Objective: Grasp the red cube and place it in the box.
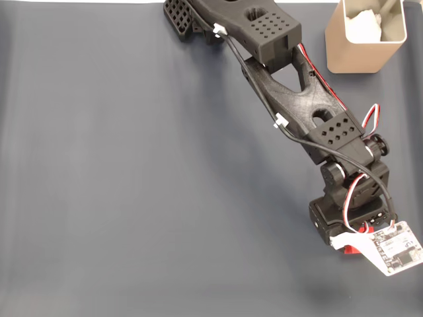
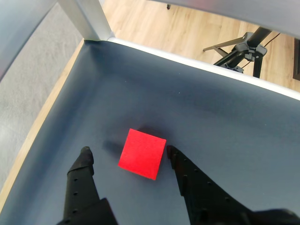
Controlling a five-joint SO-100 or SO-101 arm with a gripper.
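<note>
The gripper (image 2: 126, 152) is open in the wrist view, with its two black fingers spread apart, and the red cube (image 2: 142, 153) lies on the dark mat (image 2: 211, 112) between them. The cube is nearer to the finger on the right of that view, and it looks almost touching its tip, while a clear gap separates it from the finger on the left. The cube is turned a little against the line of the fingers, so I think the faces will not meet the pads squarely when the jaws come together; it may rotate slightly. It seems to lie just ahead of the fingertips, so a small further reach looks needed before closing. In the fixed view the arm (image 1: 291, 99) stretches to the lower right of the mat, and a small piece of red (image 1: 349, 251) shows under the wrist there. The box (image 1: 350, 56) stands at the top right corner of the fixed view, well apart from the cube. Inside it something white and crumpled (image 1: 363, 26) is visible; what it is I cannot tell.
</note>
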